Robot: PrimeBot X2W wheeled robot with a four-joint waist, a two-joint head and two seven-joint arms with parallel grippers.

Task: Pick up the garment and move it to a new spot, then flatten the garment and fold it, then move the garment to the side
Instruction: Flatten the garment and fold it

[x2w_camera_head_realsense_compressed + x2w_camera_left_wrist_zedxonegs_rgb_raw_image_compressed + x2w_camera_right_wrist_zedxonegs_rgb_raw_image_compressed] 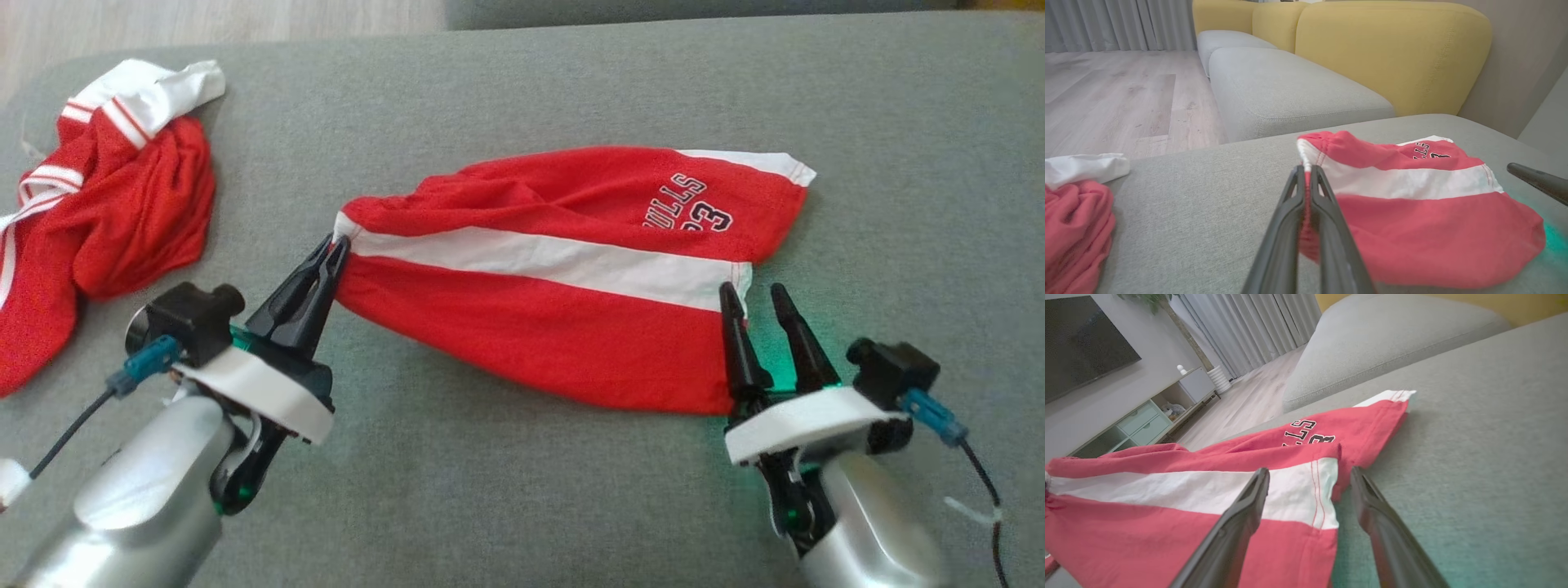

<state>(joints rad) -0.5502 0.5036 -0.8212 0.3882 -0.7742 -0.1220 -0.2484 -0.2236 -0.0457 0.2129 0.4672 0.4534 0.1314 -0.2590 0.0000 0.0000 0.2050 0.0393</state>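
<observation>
Nearest me in the head view, my left claw is clenched on the gathered waistband end of the red cotton shorts with a white side stripe and dark lettering. My right claw stands released at the opposite end, one finger over the white stripe, the other over the bare grey upholstered cushion.

The shorts lie on that cushion with their long axis running roughly 9 to 3 o'clock. Each arm has its own end, and the leg hem sits at about 11 o'clock from the right claw's gap. I judge the next move turns on bringing that gap onto the hem edge.

The right wrist view shows the stitched hem between the spread fingers. I cannot tell whether either finger touches cloth. The left wrist view shows cloth pinched between the shut fingers, which the head view also shows, and one finger of the right claw at 3 o'clock.

Farther off, at 10 o'clock, a crumpled red-and-white garment lies well apart. Beyond stands a yellow sofa back.
</observation>
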